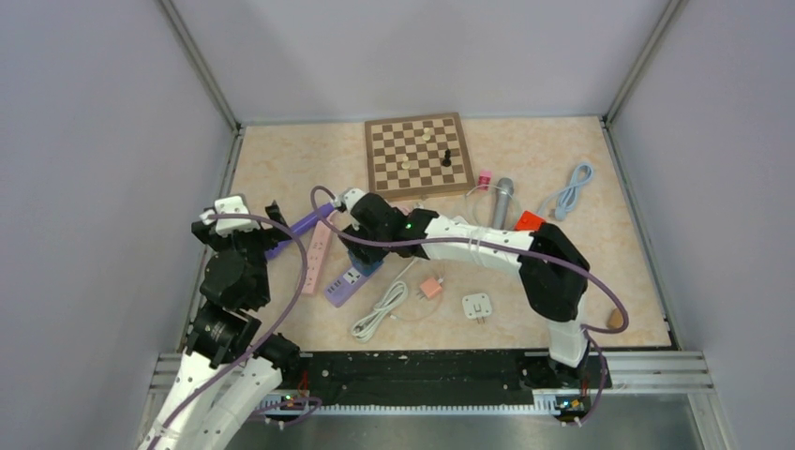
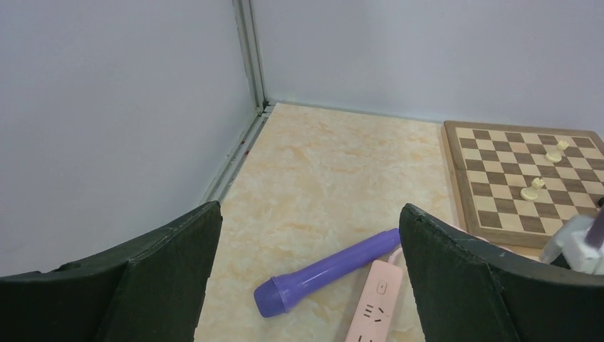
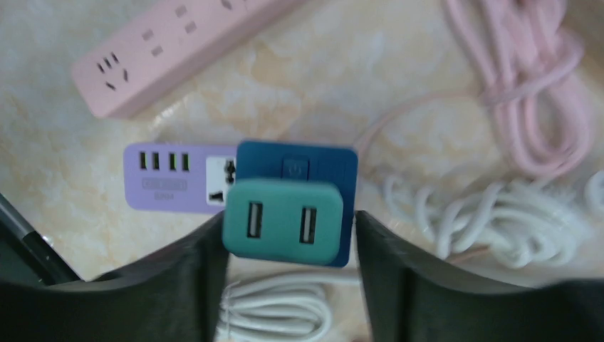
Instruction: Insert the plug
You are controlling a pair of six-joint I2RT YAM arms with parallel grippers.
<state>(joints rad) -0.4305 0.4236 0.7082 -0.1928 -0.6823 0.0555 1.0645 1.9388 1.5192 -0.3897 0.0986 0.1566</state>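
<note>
Right wrist view: right gripper [image 3: 290, 219] releases the teal plug [image 3: 283, 221] on the blue end of the strip [image 3: 167, 178]; prongs hidden.
Top view: the wrist covers the plug; left gripper [image 1: 274, 214] too small to judge.
Left wrist view: its fingers stand wide; one hides the far end of the torch [image 2: 324, 271].

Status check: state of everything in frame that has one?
left gripper: jaws wide open, empty.
right gripper: jaws opening around green plug.
green plug: resting on blue block, seating unclear.
purple strip: four USB ports empty.
pink power strip: lying flat, visible sockets empty.
white cable: coiled.
</note>
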